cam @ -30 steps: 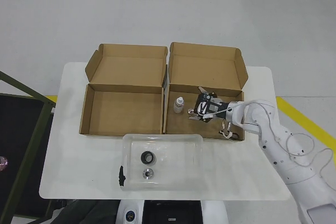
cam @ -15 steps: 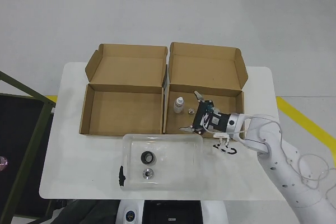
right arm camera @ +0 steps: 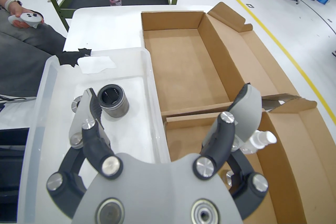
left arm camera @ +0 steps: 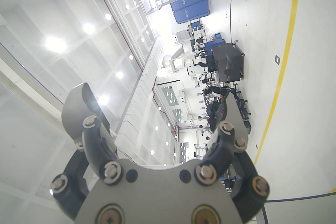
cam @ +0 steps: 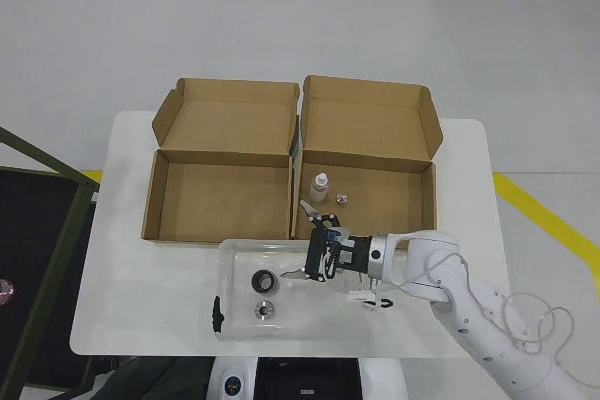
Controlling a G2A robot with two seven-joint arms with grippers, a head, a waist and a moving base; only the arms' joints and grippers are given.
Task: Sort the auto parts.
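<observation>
With our right gripper (right arm camera: 170, 92) spread empty over the clear bin (right arm camera: 153, 83), we probably next lower it around the bin's cylindrical bearing (right arm camera: 113, 102).

Bearing (cam: 265, 281) in tray (cam: 315, 312), boxes (cam: 220, 200) behind

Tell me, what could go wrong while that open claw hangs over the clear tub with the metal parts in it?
1. The right gripper straddles the clear tub wall: one finger is inside, the other over the cardboard box holding the small bottle. Lowering it could catch the rim and shove the tub.
2. The inner finger sits close beside the black bearing. Closing might nudge the bearing away rather than grip it.
</observation>
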